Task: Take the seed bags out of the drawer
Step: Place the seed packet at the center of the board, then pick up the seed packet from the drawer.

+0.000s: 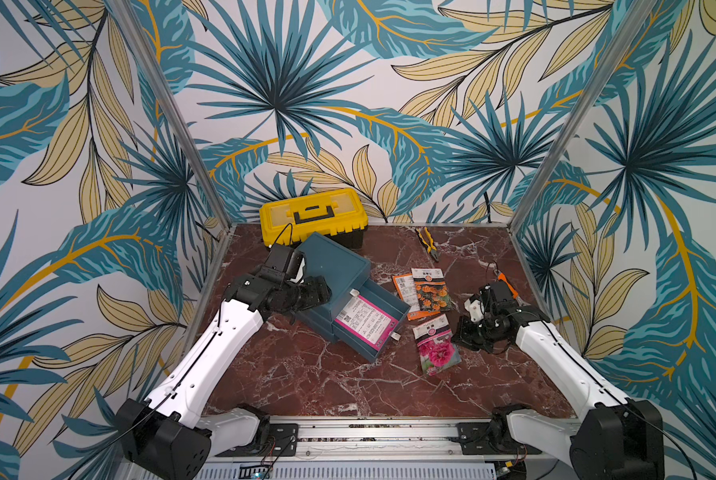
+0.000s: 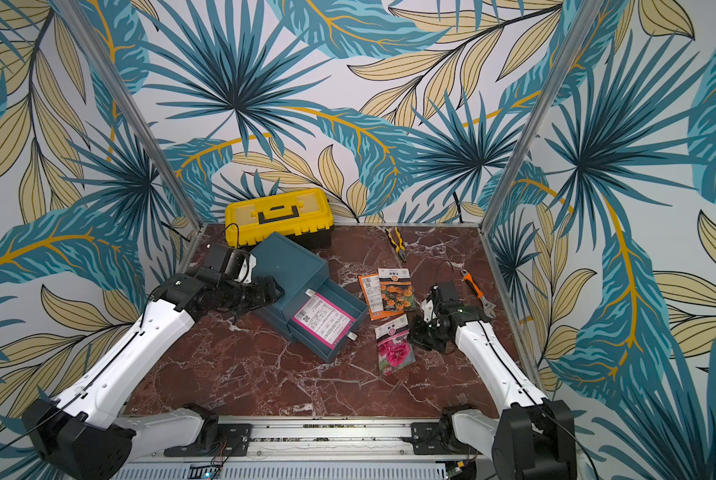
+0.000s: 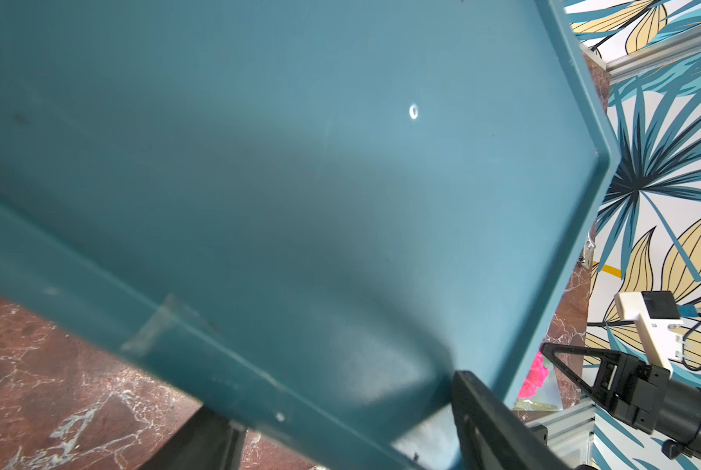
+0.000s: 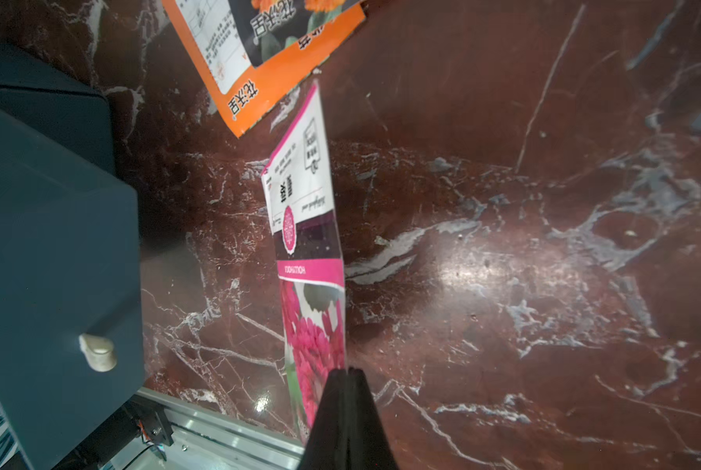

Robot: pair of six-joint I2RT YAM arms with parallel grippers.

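Observation:
A teal drawer cabinet (image 1: 335,262) stands mid-table with its lower drawer (image 1: 391,302) pulled out. One magenta seed bag (image 1: 366,318) lies inside it, white label side up. My left gripper (image 3: 340,407) straddles the cabinet's left side, one finger on each face, shut on it. Two orange seed bags (image 1: 431,291) overlap on the table to the right of the drawer. A pink-flower seed bag (image 4: 308,228) is tilted up off the table, and my right gripper (image 4: 347,372) is shut on its edge. That bag shows in both top views (image 2: 393,351).
A yellow toolbox (image 1: 312,216) stands behind the cabinet at the back wall. Yellow-handled pliers (image 1: 429,243) lie at the back right. An orange wrench (image 2: 477,291) lies beside my right arm near the right frame rail. Marble tabletop (image 1: 306,382) spreads in front.

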